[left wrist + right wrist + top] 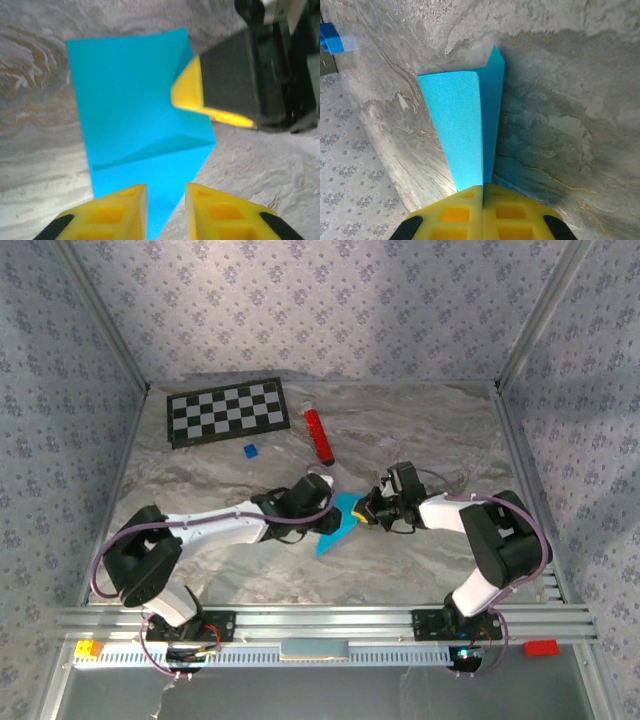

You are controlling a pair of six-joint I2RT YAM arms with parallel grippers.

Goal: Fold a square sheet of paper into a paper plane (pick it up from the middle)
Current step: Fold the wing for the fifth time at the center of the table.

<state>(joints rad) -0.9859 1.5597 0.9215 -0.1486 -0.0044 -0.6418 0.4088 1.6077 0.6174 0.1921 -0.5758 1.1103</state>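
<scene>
**A:** Checking grips. Right gripper?
**B:** Fingers together, pinched on the paper. A crease runs away from the grip.
**A:** Left gripper?
**B:** Fingers apart with a narrow gap, over the paper's pointed end. Not clamped.
**A:** Paper position?
**B:** Partly folded on the table, near side of the red cylinder, between both grippers. Blue block sits left of the red cylinder.

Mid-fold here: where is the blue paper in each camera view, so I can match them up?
Top external: folded blue paper mid-picture, between left gripper and right gripper.
Left wrist: paper mid-frame, beyond the left gripper.
Right wrist: paper centre, rising from the right gripper.
Shared landmark: the right gripper, pinching the paper.
</scene>
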